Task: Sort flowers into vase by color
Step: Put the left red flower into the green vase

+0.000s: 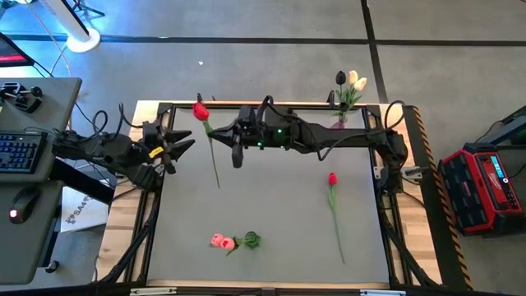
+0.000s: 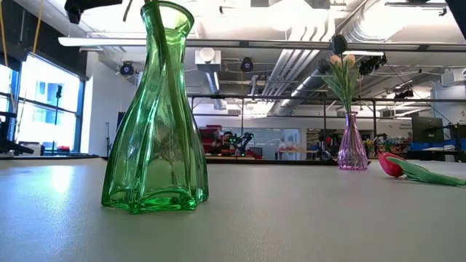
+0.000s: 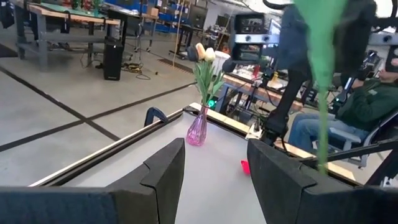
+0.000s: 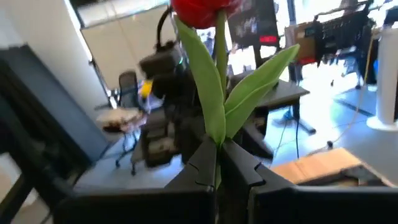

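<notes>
My right gripper (image 4: 217, 163) is shut on a red tulip (image 1: 200, 111), high over the table's far left part. My left gripper (image 3: 214, 180) stands open at the table's left edge (image 1: 179, 148), with nothing between its fingers. A second red tulip (image 1: 333, 205) lies flat on the table at the right. A purple vase (image 1: 339, 121) at the far edge holds cream and near-black tulips (image 1: 352, 82). A green glass vase (image 2: 156, 116) stands near the front edge, with pink flower heads (image 1: 220, 241) beside its mouth. Whether they stand in it I cannot tell. My right gripper pinches the red tulip's stem (image 4: 219, 144) between its two fingers, just below where the leaves branch off. The fingers come level from the table's right side and lie across the stem. The tulip stands roughly upright, head (image 4: 202, 9) up, its long lower stem (image 1: 215, 168) hanging below the fingers.
A red tool case (image 1: 485, 185) sits on the floor right of the table. A desk with a keyboard (image 1: 18, 152) stands to the left. A seated person (image 3: 367, 106) shows beyond the table's right side. Bare grey tabletop (image 1: 271, 205) lies between the vases.
</notes>
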